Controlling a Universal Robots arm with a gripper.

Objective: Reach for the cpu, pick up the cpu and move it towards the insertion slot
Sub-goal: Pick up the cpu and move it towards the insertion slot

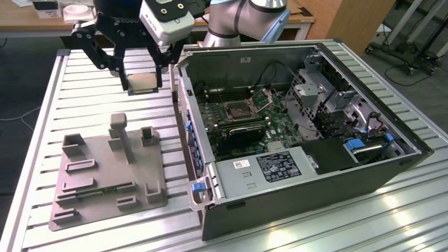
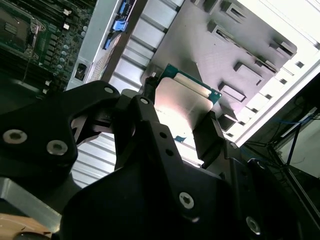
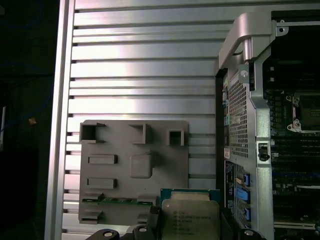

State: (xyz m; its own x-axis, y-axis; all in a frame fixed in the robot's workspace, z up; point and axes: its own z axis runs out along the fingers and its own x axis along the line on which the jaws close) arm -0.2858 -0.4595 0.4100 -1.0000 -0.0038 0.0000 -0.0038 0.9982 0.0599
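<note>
Exterior view sits high, angled down over the slatted table [image 1: 105, 102], with the grey tray [image 1: 102, 160] on the exterior view's left and the open computer case [image 1: 280, 215] on its right. First wrist view looks straight down from well above the tray. Second wrist view peers obliquely, very close, past the gripper [image 2: 180, 110] links. Both wrist views catch the cpu [image 3: 190, 220] close up. All three share tray, table and motherboard [image 1: 280, 137].

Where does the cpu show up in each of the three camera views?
Exterior view: the cpu hangs in the gripper above the table, to the exterior view's left of the computer case.
Second wrist view: clamped between black fingers, the grey tray beyond.
First wrist view: overlapping the tray's corner, beside the case.
Shared landmark: the grey tray.
</note>
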